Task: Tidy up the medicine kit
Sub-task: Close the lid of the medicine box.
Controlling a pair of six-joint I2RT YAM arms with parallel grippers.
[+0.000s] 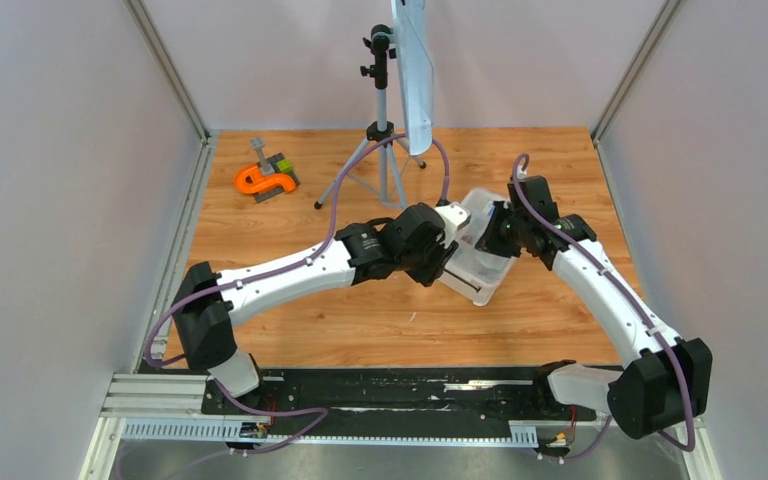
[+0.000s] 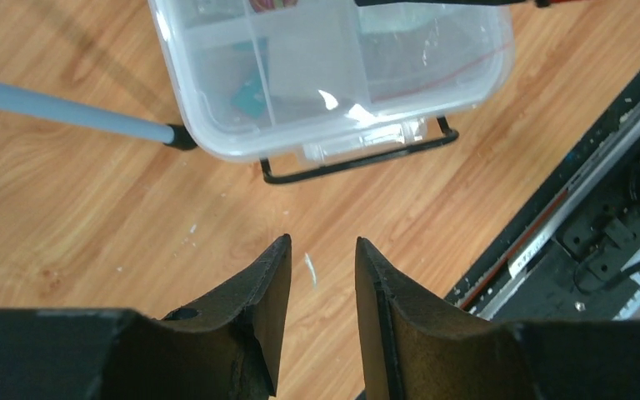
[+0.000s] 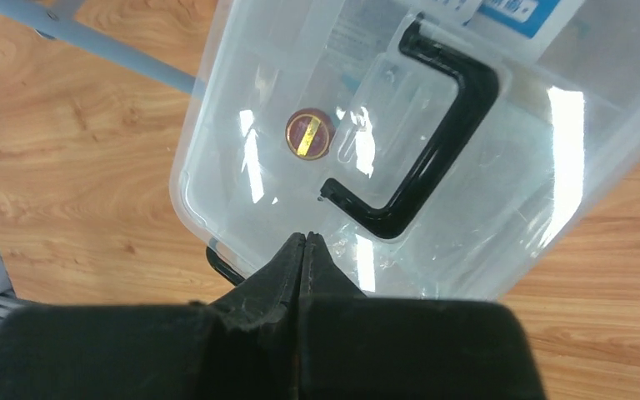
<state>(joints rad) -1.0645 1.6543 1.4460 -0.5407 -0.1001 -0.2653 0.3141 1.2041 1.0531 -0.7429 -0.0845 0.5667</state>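
The medicine kit (image 1: pixel 480 262) is a white tub lying askew on the wooden table between both arms, with its clear lid (image 3: pixel 500 167) on it. The lid's black handle (image 3: pixel 437 137) lies flat. Packets and the divided tray (image 2: pixel 300 67) show through the plastic, along with a small red-and-gold round thing (image 3: pixel 310 133). A black wire clip (image 2: pixel 358 162) hangs loose on the tub's side facing my left gripper (image 2: pixel 321 246), which is open and empty a short way back from it. My right gripper (image 3: pixel 304 237) is shut, tips over the lid's near edge beside the same clip.
A grey tripod (image 1: pixel 385 130) with a white panel stands just behind the kit; one leg (image 2: pixel 67 108) ends beside the tub. An orange-and-grey tool (image 1: pixel 265 180) lies at the back left. Walls close in both sides, and a black rail (image 1: pixel 400 390) runs along the near edge.
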